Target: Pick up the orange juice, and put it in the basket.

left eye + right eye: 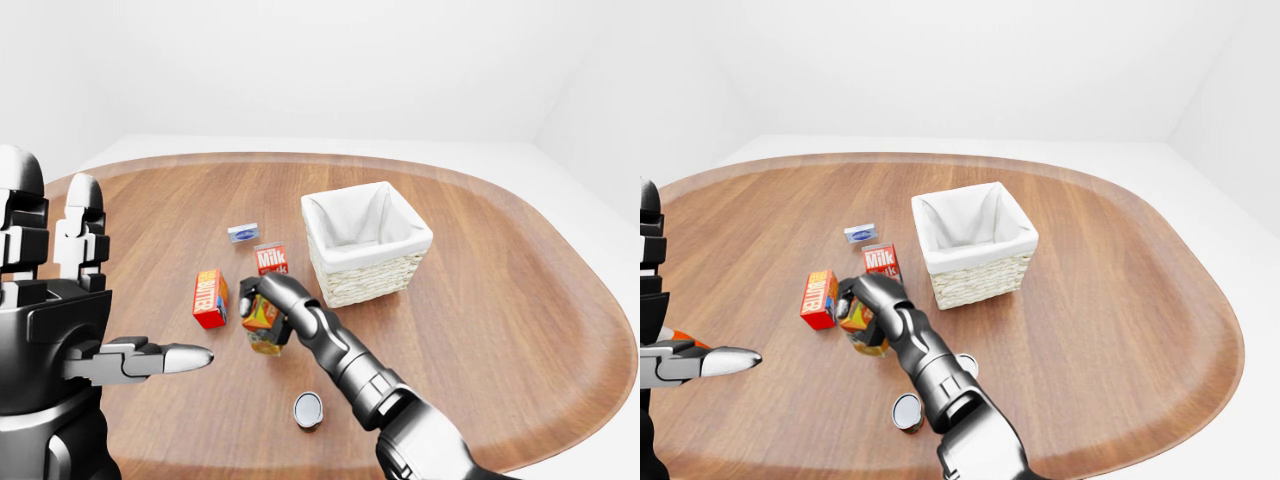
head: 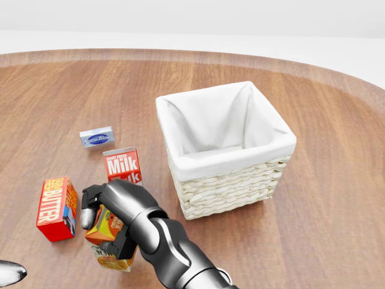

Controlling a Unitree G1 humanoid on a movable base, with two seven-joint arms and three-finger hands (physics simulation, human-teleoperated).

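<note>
Head view: wooden table (image 2: 337, 198) w/ white-lined wicker basket (image 2: 225, 147) at center-right. Left hand (image 1: 60, 330) raised at the left-eye view's left, fingers spread, holding nothing. Right hand (image 2: 114, 211) clenched round the orange juice (image 2: 108, 244) carton, tilted, just below the milk (image 2: 122, 165), beside the butter (image 2: 57, 208).

A rounded wooden table (image 1: 500, 290) carries a white-lined wicker basket (image 2: 226, 148), a milk carton (image 2: 121, 165) left of it, a red butter box (image 2: 55, 208), and a small blue-and-white packet (image 2: 97, 136) above the milk. In the left-eye view, a small round tin (image 1: 308, 409) lies near the table's bottom edge.
</note>
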